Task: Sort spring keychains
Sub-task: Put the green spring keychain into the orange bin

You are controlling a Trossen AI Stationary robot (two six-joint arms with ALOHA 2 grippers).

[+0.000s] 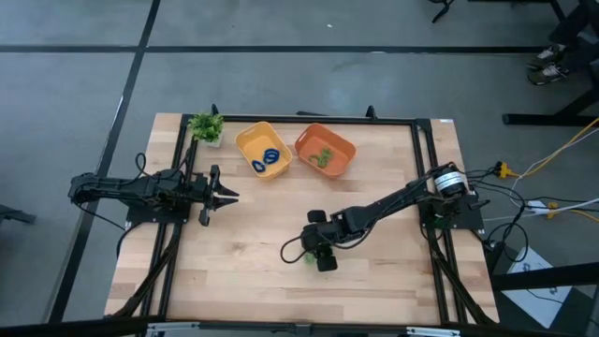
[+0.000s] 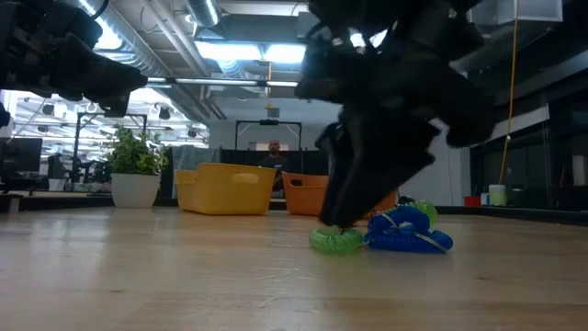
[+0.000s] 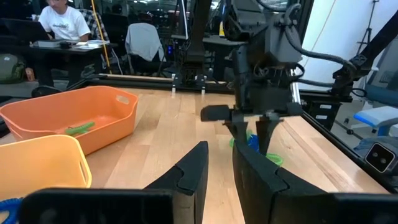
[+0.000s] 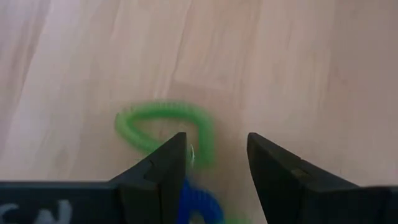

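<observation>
Down low, the right gripper (image 4: 214, 165), jaws apart, straddles a green keychain (image 4: 163, 127) beside a blue one (image 2: 407, 230).

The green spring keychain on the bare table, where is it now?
In the low view the green spring keychain lies on the table, touching the blue spring keychain, directly under the right end effector.

Right gripper (image 4: 214, 155) low, fingers apart — left gripper (image 1: 227, 196) idle, left side.
</observation>
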